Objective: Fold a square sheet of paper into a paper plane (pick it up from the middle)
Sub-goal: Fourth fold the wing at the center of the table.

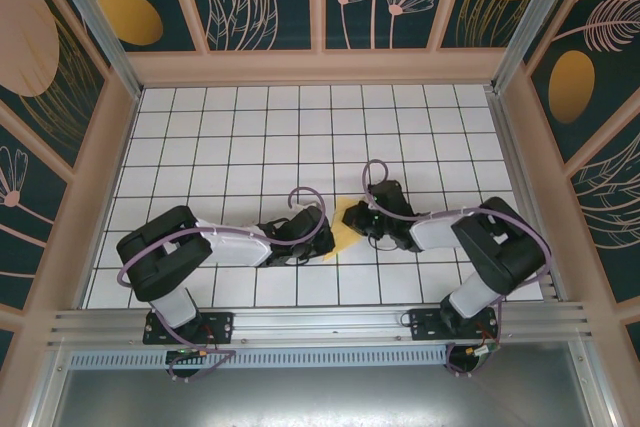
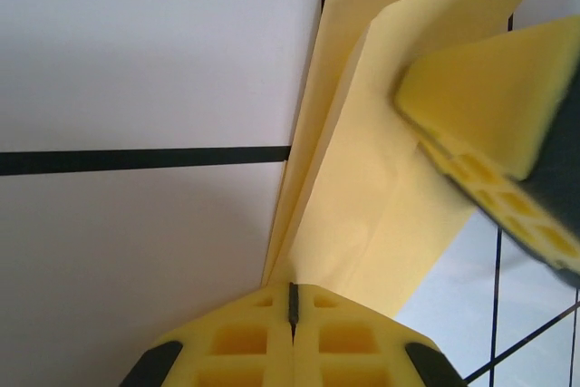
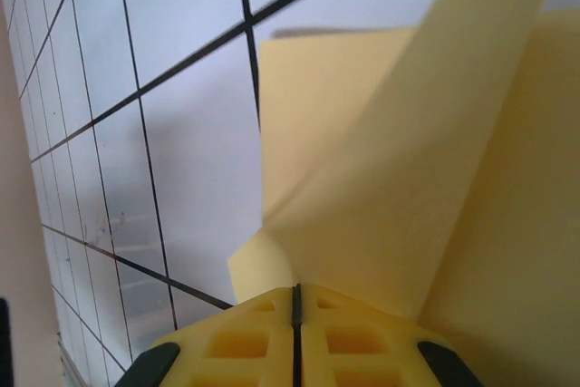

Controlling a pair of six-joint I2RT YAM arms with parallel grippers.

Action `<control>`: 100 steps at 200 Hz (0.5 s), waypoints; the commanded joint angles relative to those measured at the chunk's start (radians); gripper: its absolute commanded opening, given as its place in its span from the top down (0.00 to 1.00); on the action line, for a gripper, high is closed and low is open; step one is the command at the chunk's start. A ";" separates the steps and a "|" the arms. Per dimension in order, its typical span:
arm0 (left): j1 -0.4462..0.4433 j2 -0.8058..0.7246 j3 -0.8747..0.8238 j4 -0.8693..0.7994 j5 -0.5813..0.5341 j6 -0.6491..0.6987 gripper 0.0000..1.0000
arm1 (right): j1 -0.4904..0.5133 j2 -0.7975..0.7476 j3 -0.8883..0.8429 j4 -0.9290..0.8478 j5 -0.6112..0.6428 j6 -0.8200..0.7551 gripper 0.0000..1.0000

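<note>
Top external view has the folded yellow paper (image 1: 343,239) low in the middle of the gridded bench (image 1: 250,137), between the two arms. The left fingers (image 2: 243,343) are pressed together and pinch one narrow end of it. The right fingers (image 3: 243,343) are slightly open, beside the paper's other side, where one flap stands up tilted.

There are two arms, the left arm (image 1: 215,242) and the right arm (image 1: 450,232), and two grippers, the left gripper (image 1: 322,237) and the right gripper (image 1: 356,217). There is one sheet of yellow paper (image 1: 343,240), apparently in three or four folded layers, though the close views make that count unsure. There is one gridded table (image 1: 300,127).
</note>
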 commanded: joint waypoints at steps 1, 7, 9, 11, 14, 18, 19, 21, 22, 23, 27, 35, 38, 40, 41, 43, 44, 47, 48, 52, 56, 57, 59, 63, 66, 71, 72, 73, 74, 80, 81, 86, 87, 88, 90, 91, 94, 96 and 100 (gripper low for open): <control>0.000 0.051 -0.041 -0.092 0.013 -0.007 0.97 | -0.011 -0.092 0.047 -0.124 -0.029 -0.114 0.90; 0.001 0.050 -0.043 -0.088 0.016 -0.008 0.97 | -0.011 -0.110 0.045 -0.130 -0.043 -0.124 0.90; 0.001 0.050 -0.043 -0.086 0.017 -0.008 0.97 | -0.011 -0.114 0.044 -0.129 -0.049 -0.126 0.90; 0.000 0.051 -0.043 -0.086 0.018 -0.006 0.97 | -0.011 -0.118 0.042 -0.128 -0.058 -0.129 0.90; 0.000 0.050 -0.043 -0.085 0.019 -0.006 0.97 | -0.011 -0.123 0.040 -0.125 -0.069 -0.130 0.90; 0.000 0.051 -0.041 -0.085 0.020 -0.006 0.97 | -0.010 -0.127 0.036 -0.120 -0.090 -0.130 0.91; 0.000 0.052 -0.040 -0.085 0.020 -0.006 0.97 | -0.009 -0.127 0.035 -0.118 -0.094 -0.130 0.91; 0.000 0.052 -0.040 -0.085 0.020 -0.004 0.97 | -0.009 -0.129 0.034 -0.116 -0.102 -0.129 0.92; 0.001 0.052 -0.040 -0.085 0.019 -0.005 0.97 | -0.009 -0.129 0.032 -0.115 -0.105 -0.128 0.92; 0.001 0.052 -0.040 -0.085 0.019 -0.004 0.97 | -0.008 -0.129 0.031 -0.115 -0.109 -0.127 0.92; 0.001 0.051 -0.040 -0.084 0.020 -0.004 0.97 | -0.006 -0.128 0.028 -0.112 -0.121 -0.122 0.93; 0.001 0.052 -0.037 -0.084 0.021 -0.001 0.97 | 0.004 -0.123 0.019 -0.107 -0.130 -0.110 0.94; 0.000 0.053 -0.037 -0.084 0.021 -0.001 0.97 | 0.008 -0.122 0.015 -0.104 -0.132 -0.105 0.95; 0.000 0.052 -0.037 -0.084 0.022 -0.001 0.97 | 0.011 -0.120 0.012 -0.101 -0.131 -0.102 0.95; 0.000 0.052 -0.037 -0.084 0.021 -0.001 0.97 | 0.012 -0.119 0.011 -0.099 -0.131 -0.102 0.95; 0.001 0.053 -0.038 -0.084 0.022 -0.001 0.97 | 0.016 -0.118 0.008 -0.095 -0.130 -0.100 0.95; 0.000 0.052 -0.038 -0.084 0.022 -0.002 0.97 | 0.018 -0.117 0.007 -0.093 -0.130 -0.098 0.95; 0.001 0.052 -0.037 -0.084 0.022 -0.001 0.97 | 0.021 -0.115 0.003 -0.087 -0.130 -0.097 0.95; 0.001 0.053 -0.037 -0.085 0.022 -0.001 0.97 | 0.023 -0.114 0.002 -0.086 -0.130 -0.096 0.95; 0.001 0.054 -0.036 -0.085 0.021 0.001 0.97 | 0.028 -0.110 -0.002 -0.078 -0.129 -0.091 0.95; 0.000 0.054 -0.036 -0.087 0.021 0.001 0.97 | 0.032 -0.103 -0.004 -0.072 -0.130 -0.088 0.95; 0.000 0.053 -0.035 -0.087 0.021 0.001 0.97 | 0.033 -0.102 -0.003 -0.070 -0.130 -0.087 0.95; 0.000 0.053 -0.035 -0.088 0.021 0.002 0.97 | 0.034 -0.098 -0.004 -0.066 -0.131 -0.084 0.95; 0.001 0.052 -0.035 -0.090 0.022 0.003 0.97 | 0.036 -0.090 -0.004 -0.058 -0.134 -0.082 0.95; 0.000 0.053 -0.035 -0.090 0.020 0.004 0.97 | 0.039 -0.082 -0.004 -0.051 -0.138 -0.081 0.95; 0.000 0.054 -0.034 -0.091 0.020 0.005 0.97 | 0.043 -0.071 -0.001 -0.040 -0.145 -0.080 0.96; 0.000 0.053 -0.034 -0.091 0.020 0.005 0.97 | 0.044 -0.068 0.000 -0.039 -0.147 -0.081 0.96; 0.001 0.053 -0.034 -0.091 0.020 0.005 0.97 | 0.044 -0.065 0.000 -0.038 -0.147 -0.081 0.96; 0.001 0.053 -0.034 -0.092 0.021 0.005 0.97 | 0.044 -0.062 0.001 -0.037 -0.149 -0.081 0.96; 0.000 0.054 -0.032 -0.093 0.021 0.007 0.98 | 0.047 -0.047 0.007 -0.037 -0.149 -0.080 0.96; 0.000 0.054 -0.032 -0.092 0.022 0.007 0.98 | 0.048 -0.045 0.009 -0.037 -0.148 -0.080 0.96; 0.000 0.054 -0.031 -0.094 0.022 0.009 0.98 | 0.050 -0.030 0.012 -0.036 -0.147 -0.082 0.96; -0.001 0.054 -0.031 -0.095 0.021 0.011 0.98 | 0.050 -0.027 0.013 -0.035 -0.147 -0.082 0.96; -0.001 0.054 -0.031 -0.096 0.021 0.010 0.98 | 0.050 -0.025 0.013 -0.035 -0.147 -0.082 0.96; -0.001 0.054 -0.030 -0.099 0.020 0.011 0.98 | 0.051 -0.018 0.014 -0.034 -0.145 -0.083 0.96; -0.001 0.054 -0.030 -0.100 0.019 0.012 0.98 | 0.051 -0.015 0.014 -0.034 -0.145 -0.084 0.96; -0.001 0.054 -0.030 -0.102 0.016 0.011 0.99 | 0.051 -0.007 0.016 -0.034 -0.142 -0.085 0.97; 0.001 0.054 -0.029 -0.105 0.016 0.010 0.99 | 0.051 -0.002 0.017 -0.037 -0.138 -0.085 0.97; -0.001 0.054 -0.028 -0.109 0.012 0.008 0.99 | 0.049 0.008 0.019 -0.043 -0.124 -0.086 0.97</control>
